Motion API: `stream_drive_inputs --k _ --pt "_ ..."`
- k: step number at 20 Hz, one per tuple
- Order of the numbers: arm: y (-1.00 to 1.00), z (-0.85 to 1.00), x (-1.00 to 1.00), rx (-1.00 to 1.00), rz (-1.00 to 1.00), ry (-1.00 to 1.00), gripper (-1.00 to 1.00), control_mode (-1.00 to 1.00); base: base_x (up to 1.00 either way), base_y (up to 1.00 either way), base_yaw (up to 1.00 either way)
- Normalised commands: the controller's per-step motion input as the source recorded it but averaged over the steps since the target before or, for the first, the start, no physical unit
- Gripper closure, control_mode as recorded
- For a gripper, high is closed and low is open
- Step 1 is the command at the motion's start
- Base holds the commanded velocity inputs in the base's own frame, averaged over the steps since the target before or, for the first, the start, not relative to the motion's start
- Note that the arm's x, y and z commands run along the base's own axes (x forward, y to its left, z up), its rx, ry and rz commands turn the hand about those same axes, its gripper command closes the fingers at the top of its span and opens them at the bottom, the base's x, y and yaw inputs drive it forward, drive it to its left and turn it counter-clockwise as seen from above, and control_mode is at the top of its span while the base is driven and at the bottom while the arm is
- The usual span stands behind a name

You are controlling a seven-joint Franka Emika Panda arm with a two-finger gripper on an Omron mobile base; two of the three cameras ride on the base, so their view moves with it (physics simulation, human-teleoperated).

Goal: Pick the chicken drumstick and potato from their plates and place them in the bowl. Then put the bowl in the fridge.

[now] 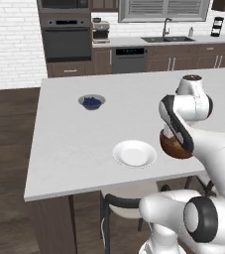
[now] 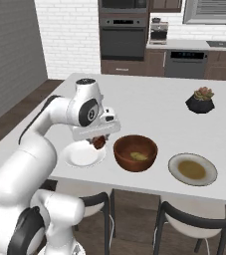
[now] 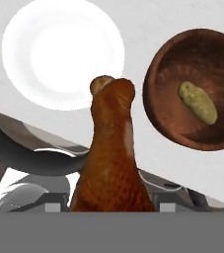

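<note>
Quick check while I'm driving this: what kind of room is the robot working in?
A rendered home kitchen, it seems. A built-in oven, a dishwasher and a sink line the back wall, and the robot works at a white island counter with chairs tucked under it.

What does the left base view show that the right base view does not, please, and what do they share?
Left base view alone: the small bowl of blueberries.

Right base view alone: the potato lying inside the wooden bowl, the grey-rimmed plate, the potted plant, and the gripper holding the drumstick.

Both: the white plate, bare, the bowl, the counter and the oven.
</note>
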Motion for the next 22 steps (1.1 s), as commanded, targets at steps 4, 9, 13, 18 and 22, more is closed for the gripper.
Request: stream_drive_inputs --k 4,9,13,18,22 --pt "-0.97 0.00 0.09 0.19 -0.12 0.03 1.00 -1.00 0.00 0.00 0.00" --pt "-0.55 -0.01 0.54 0.07 -0.02 0.04 1.00 -1.00 0.00 0.00 0.00" --pt "-0.18 -0.30 0.73 0.00 0.00 0.02 1.00 -1.00 0.00 0.00 0.00" --pt "-0.31 -0.47 0.58 0.00 0.00 0.00 1.00 -1.00 0.00 0.00 0.00" --pt "-0.17 -0.55 0.36 0.02 0.00 0.00 1.00 -1.00 0.00 0.00 0.00"
